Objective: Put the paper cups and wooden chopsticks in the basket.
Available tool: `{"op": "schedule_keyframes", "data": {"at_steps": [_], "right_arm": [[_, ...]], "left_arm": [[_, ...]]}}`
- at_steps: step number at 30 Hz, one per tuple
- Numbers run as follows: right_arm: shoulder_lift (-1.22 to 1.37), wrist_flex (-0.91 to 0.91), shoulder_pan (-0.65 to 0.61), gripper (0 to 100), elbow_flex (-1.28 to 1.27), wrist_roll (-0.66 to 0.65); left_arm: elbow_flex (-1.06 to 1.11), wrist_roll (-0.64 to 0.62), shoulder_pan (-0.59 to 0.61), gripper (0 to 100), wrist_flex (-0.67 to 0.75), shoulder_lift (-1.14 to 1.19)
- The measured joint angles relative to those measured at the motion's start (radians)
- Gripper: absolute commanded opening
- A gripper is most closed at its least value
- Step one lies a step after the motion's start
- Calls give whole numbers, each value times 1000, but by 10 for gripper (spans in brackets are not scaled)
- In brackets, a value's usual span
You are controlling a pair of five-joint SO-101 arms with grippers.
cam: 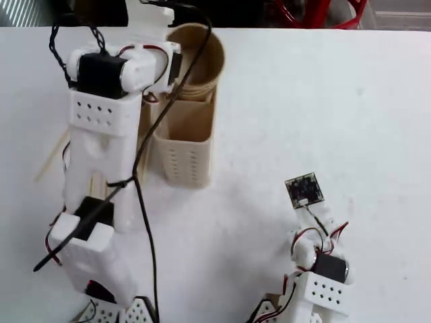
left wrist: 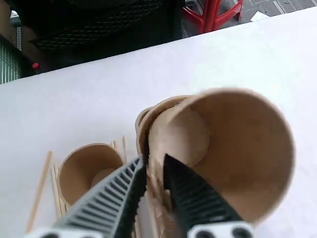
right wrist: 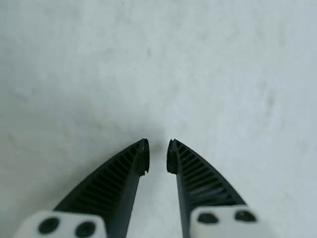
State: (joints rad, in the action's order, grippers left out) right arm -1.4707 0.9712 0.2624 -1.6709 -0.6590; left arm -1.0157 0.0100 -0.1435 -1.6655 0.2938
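Observation:
My left gripper [left wrist: 154, 161] is shut on the rim of a brown paper cup [left wrist: 233, 148], which is tilted with its mouth toward the wrist camera. In the high view that cup [cam: 202, 47] is at the back of the table, above the beige perforated basket [cam: 182, 161], with more cup rims [cam: 195, 91] stacked just under it. Another paper cup [left wrist: 91, 168] stands lower down beside several wooden chopsticks [left wrist: 39, 188]. A chopstick [cam: 50, 158] lies on the table left of the arm. My right gripper [right wrist: 157, 154] hovers over bare table, fingers nearly together, holding nothing.
The right arm [cam: 320, 266] is folded near the front edge. A small circuit board [cam: 303, 190] sits at its tip. The white table [cam: 323, 114] stretches to the right of the basket. Black cables [cam: 145, 222] trail along the left arm.

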Motion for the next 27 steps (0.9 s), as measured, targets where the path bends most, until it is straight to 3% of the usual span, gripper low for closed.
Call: {"op": "schedule_keyframes", "data": {"at_steps": [13, 21, 27], "right_arm": [[0, 0, 0, 74, 0, 0], [0, 0, 0, 74, 0, 0], [0, 0, 0, 74, 0, 0]], "left_arm": [[-38, 3, 52, 135, 31, 0], [-290, 3, 281, 138, -78, 0], [-137, 3, 422, 140, -60, 43]]}}
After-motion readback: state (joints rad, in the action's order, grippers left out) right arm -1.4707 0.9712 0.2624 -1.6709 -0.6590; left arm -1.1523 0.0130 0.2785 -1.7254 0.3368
